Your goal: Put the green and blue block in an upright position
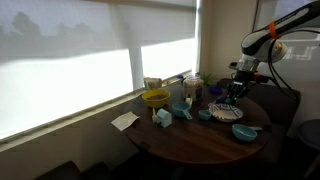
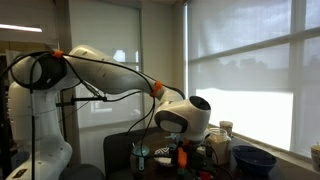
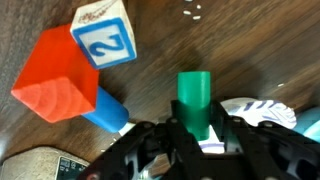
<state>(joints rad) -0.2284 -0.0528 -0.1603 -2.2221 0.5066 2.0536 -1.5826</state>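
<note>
In the wrist view a green block stands out between my gripper's black fingers, which are closed against its sides. A blue block lies tilted on the wooden table just left of the gripper, its far end against a red cube. A white cube with a blue "2" sits beside the red cube. In an exterior view the gripper is low over the far side of the round table. In an exterior view the arm's wrist hides the blocks.
A yellow bowl, a white paper, small blue items and a patterned plate are on the table. The plate's striped rim lies right of the gripper. Jars stand by the window.
</note>
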